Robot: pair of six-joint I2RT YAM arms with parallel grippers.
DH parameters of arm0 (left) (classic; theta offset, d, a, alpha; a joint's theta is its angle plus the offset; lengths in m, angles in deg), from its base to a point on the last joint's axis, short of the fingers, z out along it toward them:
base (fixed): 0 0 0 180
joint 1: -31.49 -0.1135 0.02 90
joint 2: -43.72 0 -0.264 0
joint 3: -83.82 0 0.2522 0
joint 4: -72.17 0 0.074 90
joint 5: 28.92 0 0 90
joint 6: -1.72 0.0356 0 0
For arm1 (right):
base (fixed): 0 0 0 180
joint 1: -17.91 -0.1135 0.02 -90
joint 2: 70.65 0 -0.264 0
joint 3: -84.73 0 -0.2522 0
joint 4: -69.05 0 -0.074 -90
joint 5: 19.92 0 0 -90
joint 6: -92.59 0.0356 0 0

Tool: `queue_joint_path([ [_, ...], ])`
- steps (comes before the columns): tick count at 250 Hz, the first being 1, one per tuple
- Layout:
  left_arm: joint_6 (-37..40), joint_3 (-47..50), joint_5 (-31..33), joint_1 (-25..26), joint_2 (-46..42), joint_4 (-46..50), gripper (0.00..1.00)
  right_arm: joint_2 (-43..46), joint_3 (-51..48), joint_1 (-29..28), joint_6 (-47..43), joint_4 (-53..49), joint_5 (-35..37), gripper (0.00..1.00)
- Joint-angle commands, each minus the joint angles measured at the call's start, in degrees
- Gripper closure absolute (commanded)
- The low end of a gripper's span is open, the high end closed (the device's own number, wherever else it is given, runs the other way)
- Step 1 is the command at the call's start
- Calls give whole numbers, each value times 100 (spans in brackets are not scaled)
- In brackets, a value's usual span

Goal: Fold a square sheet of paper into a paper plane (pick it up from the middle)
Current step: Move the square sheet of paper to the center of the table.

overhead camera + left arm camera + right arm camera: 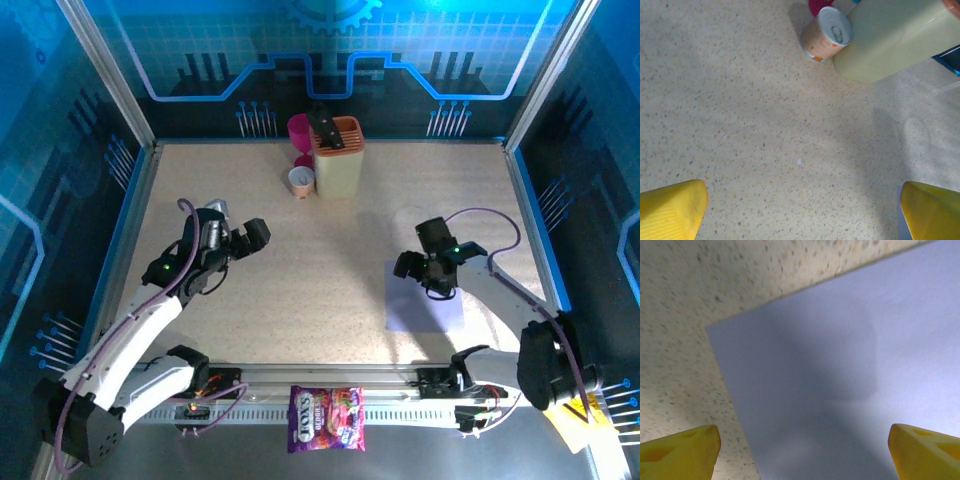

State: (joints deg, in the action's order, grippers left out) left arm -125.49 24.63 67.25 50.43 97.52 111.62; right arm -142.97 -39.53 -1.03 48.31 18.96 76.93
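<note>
From overhead, my right claw [425, 268] hangs spread wide over the far part of the square sheet of paper [420, 308], flat on the tabletop [330, 220], likely lining up the middle pickup. Left wrist: my left claw [802, 200] gapes empty, standing aside. Right wrist: lilac paper beneath, nothing gripped.

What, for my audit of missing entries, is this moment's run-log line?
stage: pre-grasp | right gripper: open, over flat square sheet of paper | left gripper: open, over table
</note>
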Motion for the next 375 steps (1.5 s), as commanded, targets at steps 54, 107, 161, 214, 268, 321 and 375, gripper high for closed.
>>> queue_joint_path([
  [54, -101, 148, -114, 31, -210, 185, 0, -828, -133, -671, 827, 442, 134, 10],
  [107, -38, 190, -93, 35, -369, 217, 0, -1145, -208, -1016, 1280, 953, -266, 10],
  [161, -56, 221, -121, 32, -515, 243, 0, -1500, -92, -1496, 1803, 1533, -574, 9],
  [214, -83, 201, -193, 34, -533, 235, 0, -2250, 551, -1982, 2241, 2018, -732, 9],
  [268, -119, 148, -284, 37, -449, 221, 0, -3260, 1485, -2474, 2678, 2413, -1052, 10],
  [321, -146, 65, -351, 36, -296, 226, 0, -3921, 2178, -3001, 3091, 2786, -1186, 12],
  [375, -146, -40, -345, 37, -194, 270, 0, -4089, 2907, -3239, 2705, 2782, -1251, 13],
])
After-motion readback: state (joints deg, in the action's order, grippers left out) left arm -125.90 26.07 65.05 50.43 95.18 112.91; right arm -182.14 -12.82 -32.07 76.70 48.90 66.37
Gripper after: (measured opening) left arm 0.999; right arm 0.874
